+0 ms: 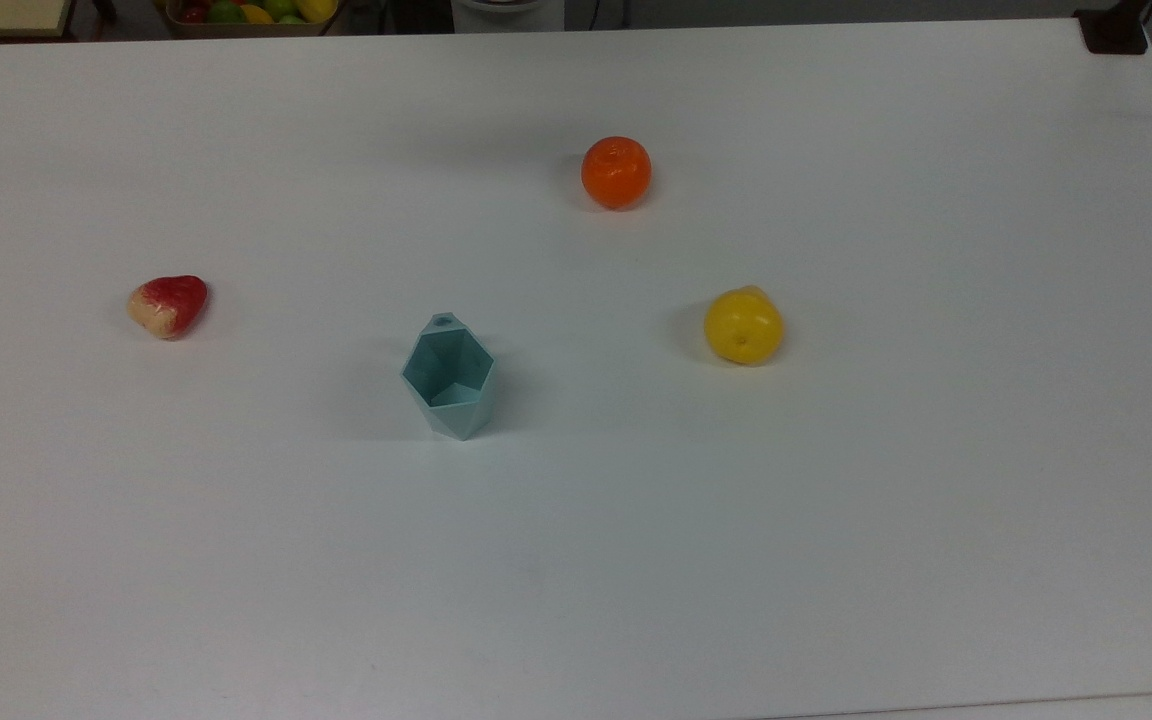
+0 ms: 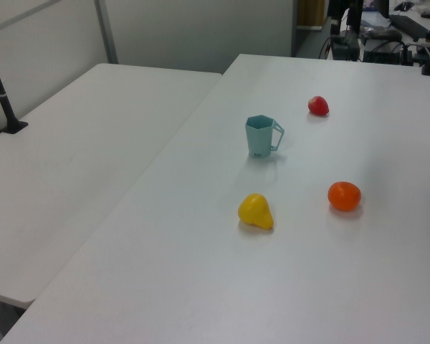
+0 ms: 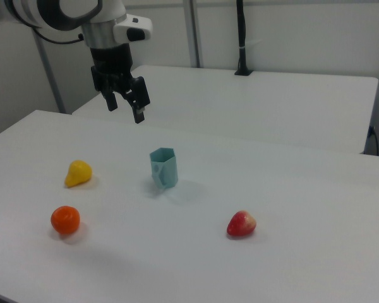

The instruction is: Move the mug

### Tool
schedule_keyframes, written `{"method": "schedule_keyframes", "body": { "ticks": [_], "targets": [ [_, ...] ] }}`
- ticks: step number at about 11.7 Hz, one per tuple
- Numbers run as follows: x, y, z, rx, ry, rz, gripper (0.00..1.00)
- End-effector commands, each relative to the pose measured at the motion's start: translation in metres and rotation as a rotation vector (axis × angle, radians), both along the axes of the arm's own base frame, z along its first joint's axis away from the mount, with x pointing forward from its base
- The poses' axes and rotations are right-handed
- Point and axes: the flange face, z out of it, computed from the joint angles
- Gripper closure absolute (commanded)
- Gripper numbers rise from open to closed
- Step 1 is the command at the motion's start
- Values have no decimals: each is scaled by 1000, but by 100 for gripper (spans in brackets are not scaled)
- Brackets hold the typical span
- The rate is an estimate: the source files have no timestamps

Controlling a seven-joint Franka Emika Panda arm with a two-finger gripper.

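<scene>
Gripper (image 3: 124, 104) hangs in the air in the right view, fingers pointing down and spread apart, nothing between them. It sits above the table (image 3: 290, 252), up and toward the right view's left of the mug (image 3: 163, 168), well apart from it and not touching anything.

Mug stands upright on the table, mouth open upward. Below the gripper and toward the right view's right. In the left view its handle (image 2: 276, 136) faces the left view's right. In the top view the small tab with a hole sits at the rim's far side.

Around the mug the tabletop is bare on all sides; no object touches it.

Other items, from the gripper outward in the right view: yellow pear (image 3: 78, 173) below the gripper, toward the right view's left of the mug; orange (image 3: 66, 219) further down, nearer the table's front edge; red strawberry (image 3: 241, 223) beyond the mug on the right view's right. All three well apart from the mug and from each other.

A second white table (image 3: 271, 101) lies behind the gripper, abutting the first. A black post (image 3: 241, 38) stands on it.
</scene>
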Motion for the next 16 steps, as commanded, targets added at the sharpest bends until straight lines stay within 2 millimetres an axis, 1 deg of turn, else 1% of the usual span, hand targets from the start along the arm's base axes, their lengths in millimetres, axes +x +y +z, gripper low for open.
{"method": "schedule_keyframes", "body": {
  "ticks": [1, 6, 11, 13, 14, 16],
  "targets": [
    [1, 4, 4, 8, -23, -5, 0],
    [2, 5, 3, 9, -23, -4, 0],
    [10, 7, 2, 11, -79, -4, 0],
    [15, 10, -4, 9, -82, 1, 0],
    [21, 16, -12, 8, -84, 9, 0],
    [29, 24, -22, 8, -80, 25, 0]
  ]
}}
